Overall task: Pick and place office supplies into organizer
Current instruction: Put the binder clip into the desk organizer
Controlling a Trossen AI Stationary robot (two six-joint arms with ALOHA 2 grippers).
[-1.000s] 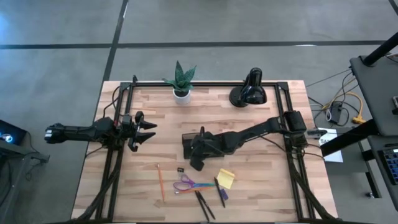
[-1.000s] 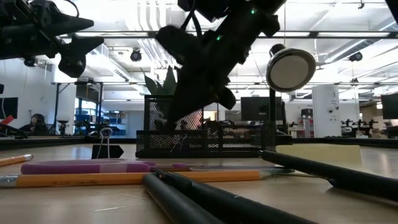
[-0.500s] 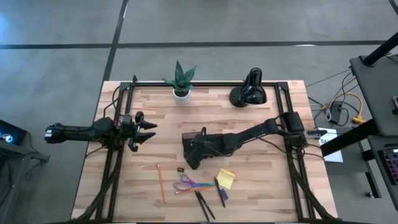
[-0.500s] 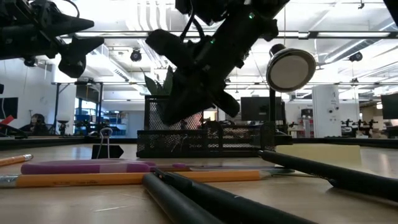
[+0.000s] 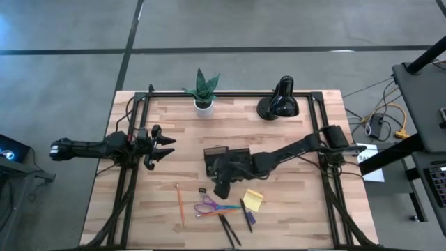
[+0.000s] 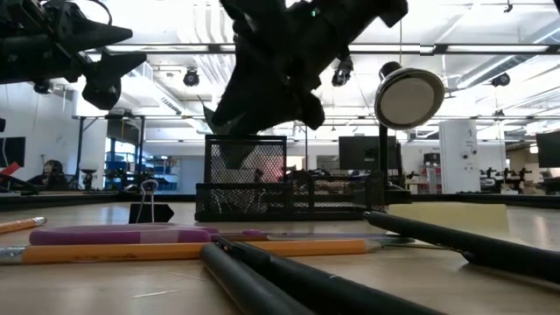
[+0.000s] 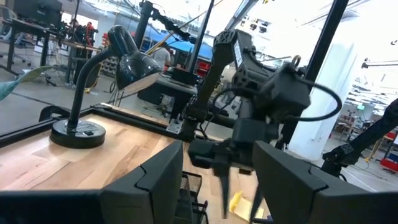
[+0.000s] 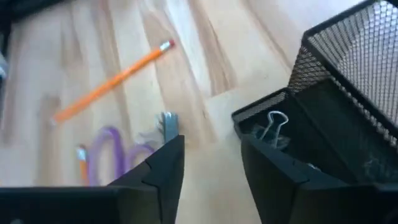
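Note:
The black mesh organizer (image 5: 224, 155) stands mid-table, and a wire-handled clip (image 8: 272, 127) lies in one of its compartments. My right gripper (image 8: 211, 146) hangs open above the organizer's near edge (image 5: 221, 185), with nothing between its fingers. On the wood near it lie an orange pencil (image 5: 180, 203), a small black clip (image 5: 203, 189), purple-handled scissors (image 5: 212, 206), a yellow sticky-note pad (image 5: 254, 199), a small blue block and black pens (image 5: 228, 230). My left gripper (image 5: 166, 146) waits open in the air at the table's left.
A small potted plant (image 5: 203, 90) and a black desk lamp (image 5: 280, 101) stand along the far edge. Dark frame rails (image 5: 129, 188) run along the table's left and right sides. Bare wood lies between the organizer and my left gripper.
My right gripper has risen from low over the organizer to well above its mesh wall and has shifted a little toward the table's near edge, rolling slightly. The organizer and the loose supplies have stayed where they were.

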